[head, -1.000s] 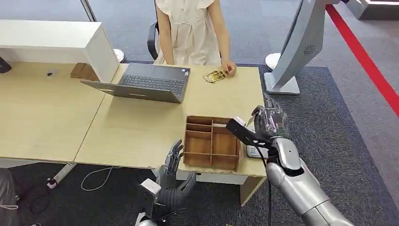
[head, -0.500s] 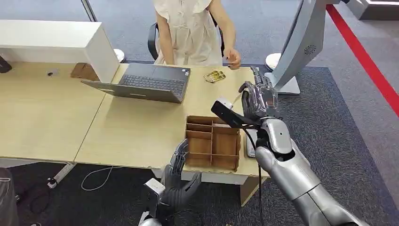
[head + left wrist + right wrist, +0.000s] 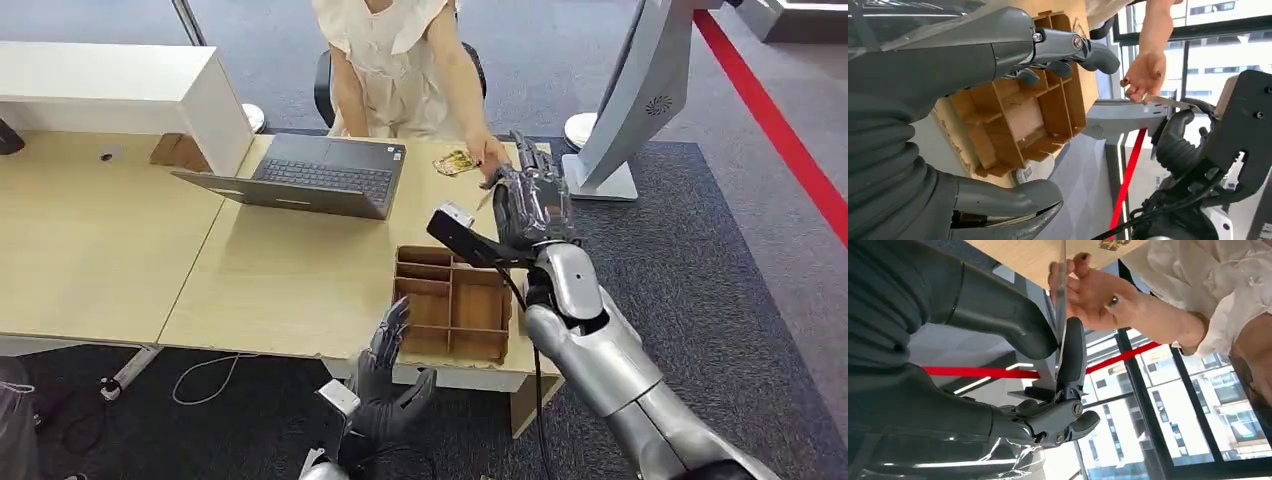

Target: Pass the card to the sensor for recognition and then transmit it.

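Hovering just in front of the near edge of the bench (image 3: 280, 290), my left hand (image 3: 385, 385) holds nothing, its fingers (image 3: 393, 330) spread and pointing up beside the wooden divider box (image 3: 450, 305). That box sits at the bench's front edge, with an open laptop (image 3: 310, 175) farther back to the left and a small gold-patterned item (image 3: 455, 161) lying near the far edge. To the right, my right hand (image 3: 530, 205) is raised over the bench, thumb and fingers (image 3: 1070, 355) pinching the thin card (image 3: 1061, 305) edge-on. A person's hand (image 3: 1093, 292) has hold of the card's other end, so the card is between us, above the bench's far right corner.
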Available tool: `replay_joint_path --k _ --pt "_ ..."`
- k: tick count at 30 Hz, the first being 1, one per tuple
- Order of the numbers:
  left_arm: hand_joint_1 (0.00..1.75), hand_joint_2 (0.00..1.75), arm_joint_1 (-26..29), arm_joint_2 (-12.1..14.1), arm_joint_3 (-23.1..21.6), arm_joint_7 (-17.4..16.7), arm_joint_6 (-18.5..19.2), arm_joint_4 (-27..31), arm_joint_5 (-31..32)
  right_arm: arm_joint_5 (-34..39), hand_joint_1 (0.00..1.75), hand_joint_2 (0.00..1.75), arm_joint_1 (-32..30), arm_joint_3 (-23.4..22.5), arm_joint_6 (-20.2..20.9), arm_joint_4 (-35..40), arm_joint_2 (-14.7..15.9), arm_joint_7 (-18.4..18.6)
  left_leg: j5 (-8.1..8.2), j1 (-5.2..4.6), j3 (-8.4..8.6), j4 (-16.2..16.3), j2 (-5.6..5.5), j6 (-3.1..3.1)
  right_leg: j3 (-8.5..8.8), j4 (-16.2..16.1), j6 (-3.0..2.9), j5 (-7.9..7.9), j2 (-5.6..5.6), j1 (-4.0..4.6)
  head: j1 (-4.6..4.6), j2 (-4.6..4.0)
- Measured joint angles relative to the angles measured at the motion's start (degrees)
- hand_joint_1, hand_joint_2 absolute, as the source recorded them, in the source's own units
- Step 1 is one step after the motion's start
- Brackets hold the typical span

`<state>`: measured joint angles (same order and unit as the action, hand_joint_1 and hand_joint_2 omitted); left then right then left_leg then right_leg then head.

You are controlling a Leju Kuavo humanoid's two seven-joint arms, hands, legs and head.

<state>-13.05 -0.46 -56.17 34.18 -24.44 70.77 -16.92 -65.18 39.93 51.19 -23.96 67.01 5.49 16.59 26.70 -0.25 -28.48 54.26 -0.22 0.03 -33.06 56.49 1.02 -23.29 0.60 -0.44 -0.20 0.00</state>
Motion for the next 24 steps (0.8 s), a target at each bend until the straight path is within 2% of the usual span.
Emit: replay_joint_path --k 10,19,24 --pt "0.00 1.75 -0.2 -0.1 -0.3 0.0 0.6 -0.4 0.1 -0.2 1.75 1.75 0.0 0.0 0.3 -0.8 -0.3 0.0 0.00 0.00 0.01 0.0 0.00 0.00 0.00 0.0 0.00 0.00 0.00 0.01 0.00 0.00" --pt "0.00 1.75 -1.1 -0.4 -1.5 0.0 1.9 -1.0 -0.1 -2.3 1.75 1.75 2.7 -0.1 7.1 -3.5 -0.2 0.5 0.00 0.00 0.01 0.0 0.00 0.00 0.00 0.0 0.00 0.01 0.00 0.00 0.00 0.00" --pt "0.00 1.75 -1.4 -0.5 -1.9 0.0 1.9 -1.1 -0.4 -2.7 1.75 1.75 3.9 -0.1 7.9 -5.5 -0.2 0.7 0.00 0.00 0.01 0.0 0.00 0.00 0.00 0.0 0.00 0.01 0.00 0.00 0.00 0.00"
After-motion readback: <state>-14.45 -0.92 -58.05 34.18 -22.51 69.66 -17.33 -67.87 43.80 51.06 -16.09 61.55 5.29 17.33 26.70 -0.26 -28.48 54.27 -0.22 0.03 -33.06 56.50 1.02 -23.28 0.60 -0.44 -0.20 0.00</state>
